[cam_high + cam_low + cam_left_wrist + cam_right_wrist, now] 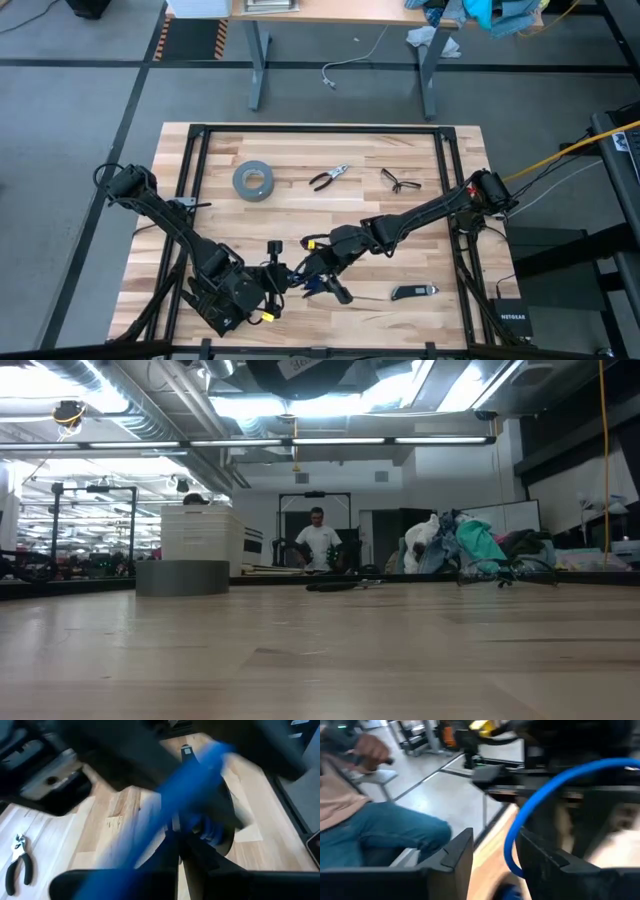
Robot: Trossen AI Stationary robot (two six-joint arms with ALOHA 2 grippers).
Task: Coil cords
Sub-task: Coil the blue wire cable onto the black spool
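- Left gripper [268, 283] well above the bench's [300, 215] near part, fingers pressed together, pinching the cords [192, 780].
- Cords [305, 282] strung between the two grippers, just beside the left one, blue stretch blurred across the left wrist view.
- Right gripper [312, 268] close against the left, fingers [452, 852] spread apart, blue loop [540, 795] arching just ahead of them; no firm hold visible.
- Likely light, limp and springy: loops apt to unwind unless pinned, sheath probably smooth enough to slide through a loose pinch.
- Best hold, by judgement: across the gathered strands where they cross, not on a single free loop.
- Well beyond the grippers: grey tape roll [253, 181], pliers [328, 177], glasses [400, 181]; nearer the right one, a folding knife [413, 292].
- Only readable writing: "NETGEAR" on a dark box [512, 317] off the bench's right corner; nothing legible on the cords.
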